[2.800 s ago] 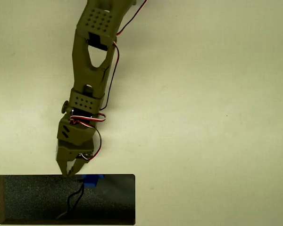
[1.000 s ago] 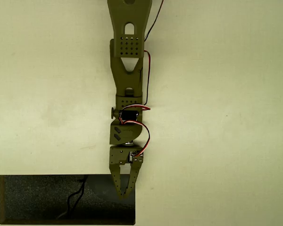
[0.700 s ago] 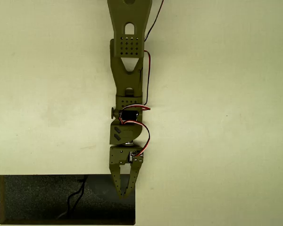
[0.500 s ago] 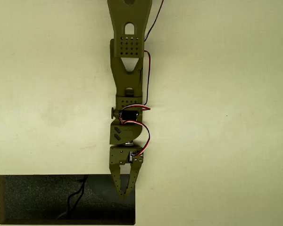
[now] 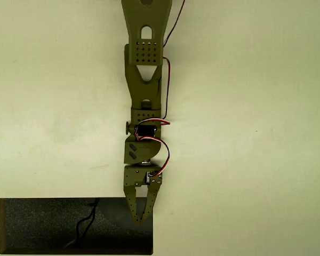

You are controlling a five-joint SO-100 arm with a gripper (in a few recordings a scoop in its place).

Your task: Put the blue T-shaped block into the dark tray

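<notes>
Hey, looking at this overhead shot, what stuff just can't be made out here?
- The blue T-shaped block: no blue is visible; if it is in the dark tray, the gripper may cover it.
- Gripper contents: the fingers meet at a point from above, but anything beneath them is hidden.
- The arm's base: cut off by the top edge.
- The thin dark mark on the tray: too small to identify.

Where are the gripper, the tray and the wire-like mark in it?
gripper (image 5: 141,220): overhead view, between the closed fingertips.
tray (image 5: 37,226): overhead view, bare speckled floor at left.
mark (image 5: 81,228): overhead view, on its thin dark line.
</notes>
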